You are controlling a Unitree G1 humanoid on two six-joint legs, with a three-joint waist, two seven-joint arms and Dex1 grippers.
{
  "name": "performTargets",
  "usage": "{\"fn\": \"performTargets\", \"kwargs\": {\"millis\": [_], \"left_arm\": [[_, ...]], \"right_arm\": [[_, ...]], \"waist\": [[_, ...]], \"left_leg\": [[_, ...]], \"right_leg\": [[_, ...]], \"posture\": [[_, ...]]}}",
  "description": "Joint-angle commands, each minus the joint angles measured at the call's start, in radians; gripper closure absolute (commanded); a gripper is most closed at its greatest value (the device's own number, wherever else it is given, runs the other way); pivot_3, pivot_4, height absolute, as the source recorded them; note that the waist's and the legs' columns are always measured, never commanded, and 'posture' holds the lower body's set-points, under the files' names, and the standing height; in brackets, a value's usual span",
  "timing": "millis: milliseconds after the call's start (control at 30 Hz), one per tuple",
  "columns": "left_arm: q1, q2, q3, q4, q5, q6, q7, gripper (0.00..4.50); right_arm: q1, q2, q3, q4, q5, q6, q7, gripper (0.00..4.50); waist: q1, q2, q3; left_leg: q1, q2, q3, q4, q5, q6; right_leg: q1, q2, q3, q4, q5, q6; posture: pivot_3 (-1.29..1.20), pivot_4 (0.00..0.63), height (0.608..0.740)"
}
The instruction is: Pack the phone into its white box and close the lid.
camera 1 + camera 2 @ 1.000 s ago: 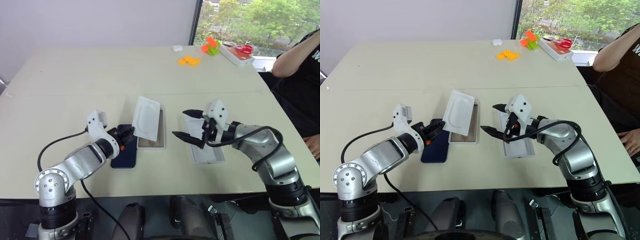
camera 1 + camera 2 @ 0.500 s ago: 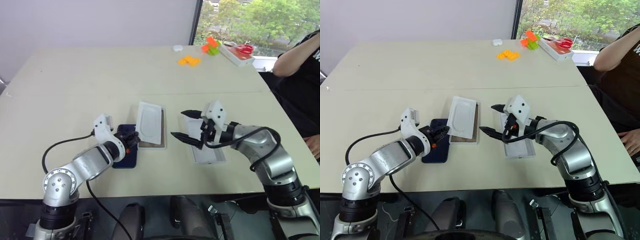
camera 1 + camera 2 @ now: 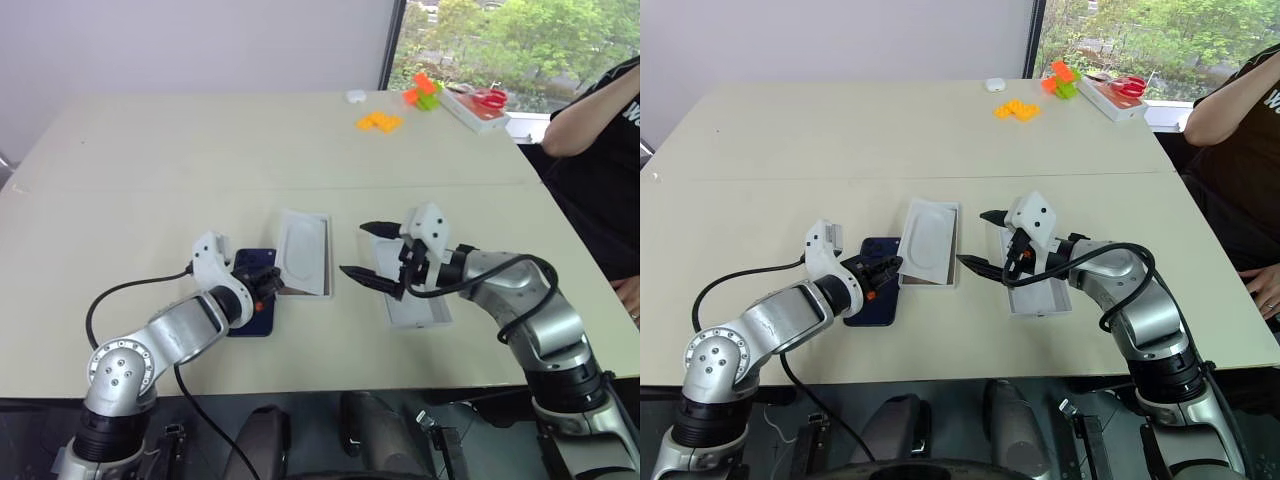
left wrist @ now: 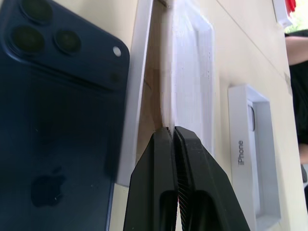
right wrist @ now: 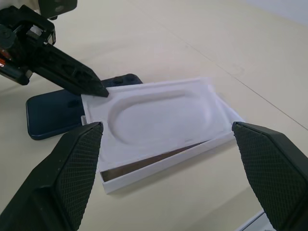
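Note:
The dark navy phone (image 4: 53,110) lies on its face on the table, camera cluster up, just left of the white box (image 5: 159,168). A flat white insert (image 3: 303,250) with an oval recess lies almost flat over the box, hiding most of its tan floor (image 4: 151,91). My left gripper (image 3: 272,275) is over the phone's far half, shut on the insert's near corner. The white lid (image 3: 415,305) rests open side up to the right of the box. My right gripper (image 3: 353,250) hovers open above the lid's left edge, pointing toward the box with nothing between its fingers.
Orange blocks (image 3: 378,121), green and orange blocks (image 3: 424,90) and a white tray with red scissors (image 3: 475,103) sit at the far right of the table. A person's arm (image 3: 590,110) leans in at the right edge. A black cable (image 3: 130,290) trails from my left wrist.
The insert has come down from a steep tilt to nearly flat over the box, with my left gripper still shut on it and lowering a little. The right arm has not moved.

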Motion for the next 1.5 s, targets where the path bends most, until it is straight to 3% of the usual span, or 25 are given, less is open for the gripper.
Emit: {"fn": "performTargets", "kwargs": {"millis": [33,767,867,1100,1233,1333,1433,1500], "left_arm": [[0.004,0.015,0.0,-0.042,-0.016,-0.023,-0.008,4.44],[-0.014,0.015,-0.026,-0.017,0.004,-0.05,-0.054,4.44],[-0.014,0.017,-0.032,-0.016,0.003,-0.051,-0.056,3.58],[0.025,0.061,-0.016,-0.037,-0.055,-0.034,-0.098,0.12],[0.053,0.153,0.013,-0.058,-0.04,-0.002,-0.167,0.05],[0.075,0.245,0.093,-0.102,0.063,0.009,-0.317,0.05],[0.142,0.394,0.195,-0.129,0.316,0.003,-0.528,0.05],[0.204,0.463,0.218,-0.119,0.501,-0.034,-0.657,0.0]], "right_arm": [[-0.01,0.006,-0.006,-0.021,0.007,-0.02,0.002,0.0],[-0.013,0.009,-0.001,-0.02,0.005,-0.022,0.006,0.0],[-0.011,0.008,-0.003,-0.023,0.006,-0.02,0.006,0.0],[-0.014,0.007,-0.004,-0.024,0.008,-0.015,0.005,0.0],[-0.023,0.012,-0.002,-0.025,0.01,0.007,-0.008,0.0],[-0.04,0.019,0.012,-0.03,0.003,0.032,-0.028,0.0],[-0.084,0.05,0.035,-0.033,0.004,0.085,-0.068,0.0],[-0.121,0.069,0.064,-0.021,-0.007,0.127,-0.086,0.51]], "waist": [[0.0,0.0,0.0],[0.001,0.0,0.0],[0.0,0.0,0.0],[-0.001,0.001,0.0],[0.0,0.002,0.002],[-0.001,0.002,0.002],[-0.009,0.003,0.004],[-0.008,0.005,0.005]], "left_leg": [[0.0,0.0,0.0,0.0,0.0,0.0],[-0.001,0.0,0.0,-0.002,0.0,0.0],[-0.001,0.0,0.0,-0.002,0.0,0.0],[-0.001,0.0,0.0,-0.003,0.0,0.0],[-0.001,0.001,0.0,-0.003,0.0,0.0],[-0.001,0.001,0.0,-0.003,0.0,0.0],[-0.002,0.001,0.002,-0.004,0.0,0.0],[-0.002,0.001,0.002,-0.006,0.0,0.0]], "right_leg": [[0.0,0.0,0.0,0.0,0.0,0.0],[0.001,0.0,-0.001,-0.006,0.001,-0.001],[0.001,0.0,-0.001,-0.006,0.001,0.0],[0.001,0.0,-0.001,-0.006,0.0,0.0],[0.001,0.0,-0.001,-0.006,0.0,0.001],[0.001,0.0,-0.001,-0.006,-0.001,0.002],[-0.001,0.001,-0.001,-0.007,0.0,0.001],[-0.002,0.002,-0.001,-0.007,0.0,0.001]], "posture": [[0.0,0.15,0.74],[0.0,0.15,0.74],[0.0,0.15,0.74],[0.0,0.15,0.74],[0.0,0.15,0.74],[0.0,0.15,0.74],[0.0,0.15,0.74],[0.0,0.15,0.74]]}}
